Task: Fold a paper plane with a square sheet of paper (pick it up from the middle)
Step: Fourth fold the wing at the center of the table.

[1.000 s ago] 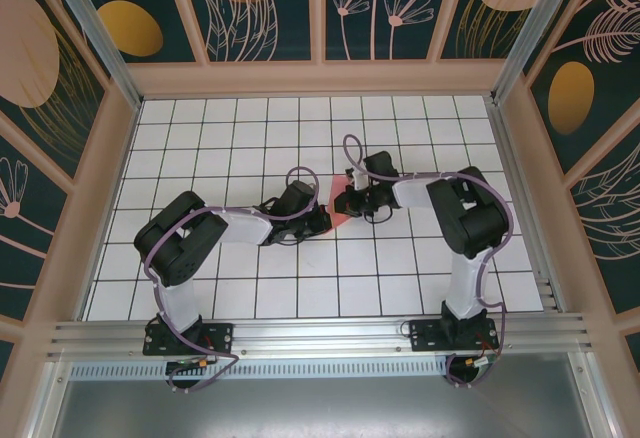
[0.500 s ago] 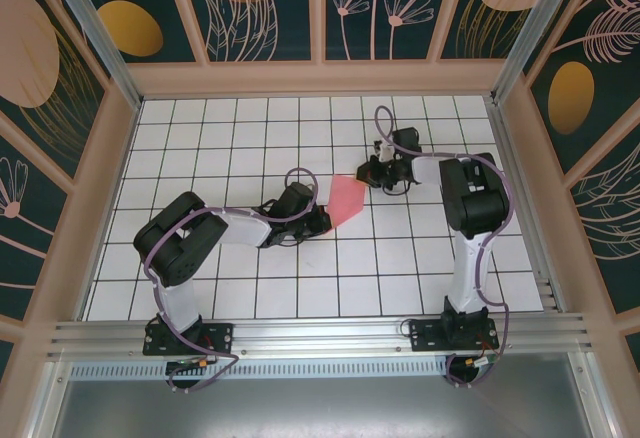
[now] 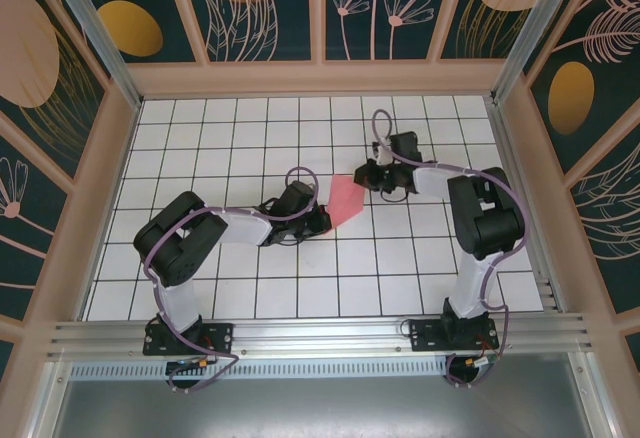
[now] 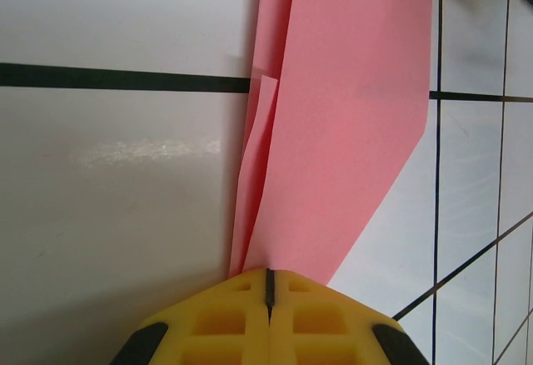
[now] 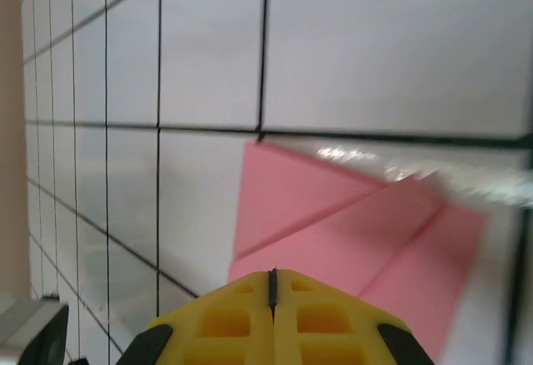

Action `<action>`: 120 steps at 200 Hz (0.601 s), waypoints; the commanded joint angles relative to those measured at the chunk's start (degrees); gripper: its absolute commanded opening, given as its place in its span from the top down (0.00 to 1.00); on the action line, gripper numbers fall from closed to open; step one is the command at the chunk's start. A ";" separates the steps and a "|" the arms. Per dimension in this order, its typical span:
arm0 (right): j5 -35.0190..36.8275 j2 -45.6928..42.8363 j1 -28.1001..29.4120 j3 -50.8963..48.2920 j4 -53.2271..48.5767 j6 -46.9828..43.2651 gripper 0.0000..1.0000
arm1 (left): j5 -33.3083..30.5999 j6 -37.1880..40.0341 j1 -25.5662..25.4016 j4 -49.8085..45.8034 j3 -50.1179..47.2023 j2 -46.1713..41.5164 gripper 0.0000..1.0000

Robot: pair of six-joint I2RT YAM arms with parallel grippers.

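Observation:
The pink-red paper plane [image 3: 346, 200], folded flat with a centre crease, lies on the white gridded board [image 3: 230, 138] between both grippers. My left gripper [image 3: 323, 221] is shut on its near-left end. In the left wrist view the paper plane [image 4: 341, 132] runs straight out from the closed left gripper [image 4: 268, 275], with a narrower flap along its left side. My right gripper [image 3: 366, 177] is shut at the paper's far-right corner. The right wrist view has the paper plane [image 5: 350, 232] spreading out ahead of the right gripper [image 5: 272, 273]. Whether those tips pinch the edge is hidden.
Pale wooden walls [image 3: 320, 78] with dark flower panels enclose the board on three sides. An aluminium rail [image 3: 320, 336] carrying both arm bases runs along the near edge. The right arm's elbow [image 3: 485, 213] rises over the right part of the board.
My right gripper has drawn back from on top of the paper to its far-right corner, and its elbow swung right. More of the pink paper now shows. The left arm stayed still.

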 commanded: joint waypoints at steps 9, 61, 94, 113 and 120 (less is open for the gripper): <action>-1.65 1.14 3.35 -1.93 0.62 0.72 0.96 | -0.61 0.90 -0.40 -9.19 -1.04 1.74 1.00; -0.69 4.49 3.85 -2.12 -0.84 -0.20 0.96 | 0.58 6.81 -0.42 -2.84 -0.09 -1.45 1.00; 1.08 5.54 3.44 -2.48 -2.87 -1.47 0.96 | 0.40 12.46 -0.29 0.64 1.93 -3.54 0.92; 1.33 5.71 3.33 -2.83 -3.18 -1.65 0.96 | 0.85 14.08 0.10 0.50 3.93 -1.93 0.91; 1.42 5.62 3.38 -2.93 -3.19 -1.74 0.96 | 1.04 14.23 0.31 0.31 4.63 -1.02 0.91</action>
